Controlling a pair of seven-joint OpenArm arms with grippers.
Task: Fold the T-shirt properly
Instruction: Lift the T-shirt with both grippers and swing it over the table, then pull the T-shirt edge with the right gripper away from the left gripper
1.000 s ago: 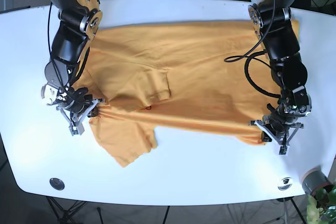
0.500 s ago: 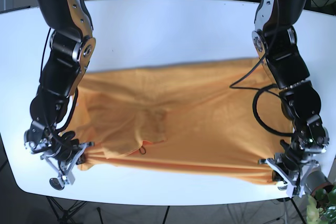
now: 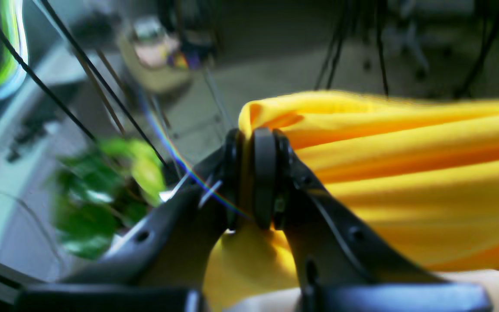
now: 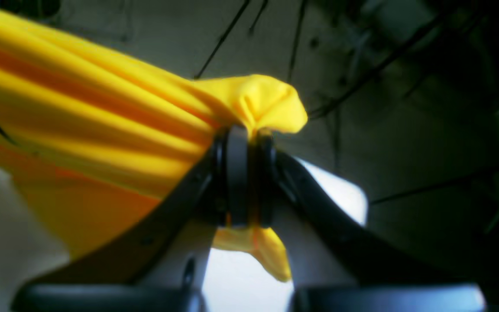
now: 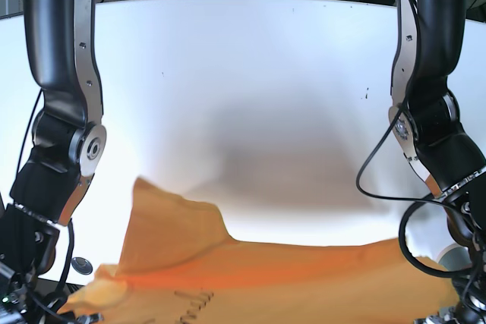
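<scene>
Holding the orange T-shirt (image 5: pixel 250 275) stretched between them, your left gripper (image 3: pixel 251 177) and right gripper (image 4: pixel 243 173) each stay clamped on a bunched corner. A second ago the shirt lay flat; now it hangs in the air above the white surface (image 5: pixel 243 73), likely readying a fresh lay-down. A dark mark shows; no writing is legible.

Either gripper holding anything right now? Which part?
Both. The left gripper is shut on a bunched edge of the yellow T-shirt; the right gripper pinches another bunched edge. Which part of the shirt can't be told.
</scene>
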